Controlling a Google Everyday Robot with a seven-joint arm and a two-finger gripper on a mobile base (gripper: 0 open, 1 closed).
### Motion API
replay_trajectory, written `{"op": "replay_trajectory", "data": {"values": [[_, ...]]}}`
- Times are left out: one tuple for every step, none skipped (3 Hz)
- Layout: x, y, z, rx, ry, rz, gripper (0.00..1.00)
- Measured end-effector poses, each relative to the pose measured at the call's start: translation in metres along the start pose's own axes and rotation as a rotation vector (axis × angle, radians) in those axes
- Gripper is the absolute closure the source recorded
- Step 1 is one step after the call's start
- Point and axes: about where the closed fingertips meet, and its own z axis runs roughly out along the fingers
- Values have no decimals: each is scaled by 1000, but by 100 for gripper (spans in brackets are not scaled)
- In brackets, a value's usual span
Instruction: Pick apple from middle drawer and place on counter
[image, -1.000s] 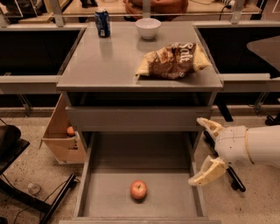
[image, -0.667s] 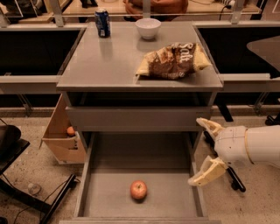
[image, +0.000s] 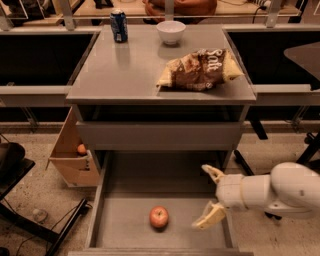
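Lying on the matte grey floor of the wide, shallow middle drawer (image: 125, 225) is the small round red-orange apple (image: 159, 217). At its 3 o'clock, apart from it, the white arm's two-finger gripper (image: 210, 197) hovers over the drawer's right side, cream fingers spread wide, grasping nothing. Farther back, the smooth grey counter (image: 125, 70) carries a crumpled brown chip bag (image: 200, 69) at 1 o'clock, with a white bowl (image: 171, 32) and blue can (image: 119, 25) near 12.

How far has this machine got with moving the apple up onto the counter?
Done: the middle drawer is pulled open. In hand: the gripper hangs over the drawer's right side as the camera sees it, jaws open, beside the apple without touching it. Left: grasp the apple, lift it and set it on the counter.
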Motion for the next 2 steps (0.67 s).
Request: {"op": "replay_trajectory", "data": {"values": [[48,0,65,-37,21,19,0],[80,7,115,-65,30,38,0]]}}
